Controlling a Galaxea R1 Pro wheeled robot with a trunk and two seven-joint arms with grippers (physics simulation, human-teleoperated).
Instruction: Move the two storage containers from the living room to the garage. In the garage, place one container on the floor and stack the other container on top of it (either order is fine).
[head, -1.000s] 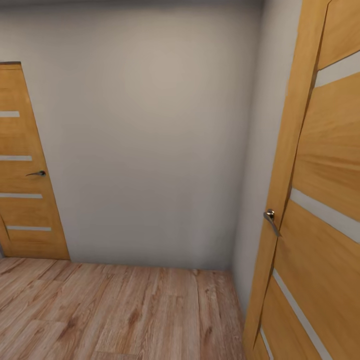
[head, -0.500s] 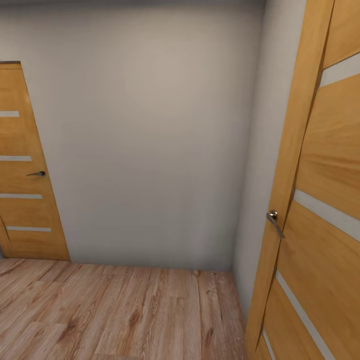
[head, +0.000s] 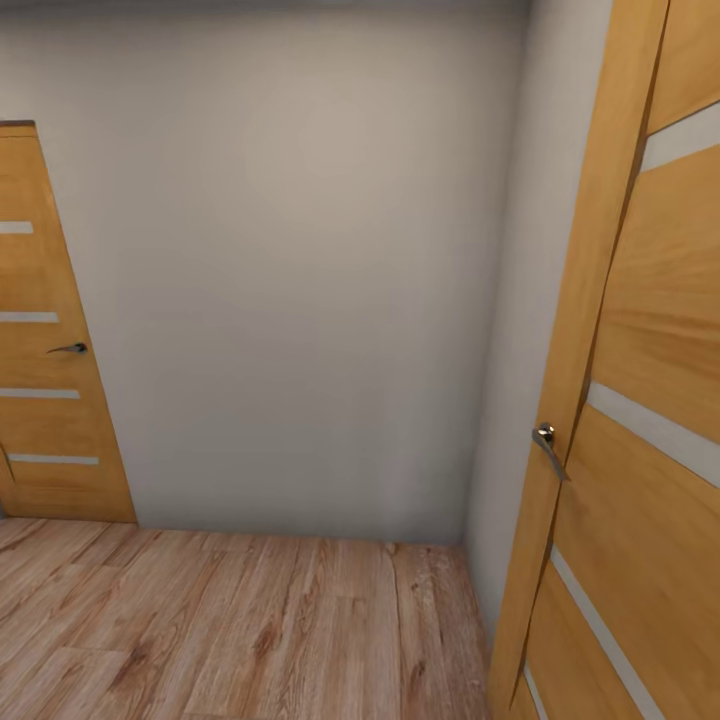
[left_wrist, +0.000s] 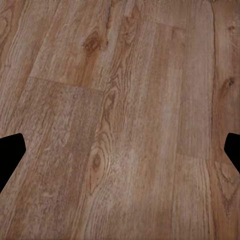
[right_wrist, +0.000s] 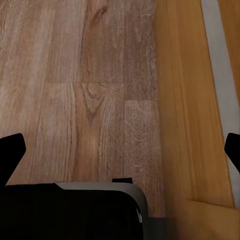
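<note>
No writing is legible anywhere. A plain grey wall (head: 300, 280) meets matte wood-plank flooring (head: 230, 630). Left of the wall stands an orange-wood door (head: 45, 380) with pale horizontal strips and a dark lever; right of it, a nearer matching door (head: 640, 420) with a metal handle (head: 546, 445). Left gripper (left_wrist: 120, 155) and right gripper (right_wrist: 120, 152) point down at the planks, fingers spread wide, holding nothing.

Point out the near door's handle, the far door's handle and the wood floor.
Near door's handle (head: 546, 446), head view, on its lever.
Far door's handle (head: 68, 348), head view, on its lever.
Wood floor (head: 250, 620), head view, on bare planks.
</note>
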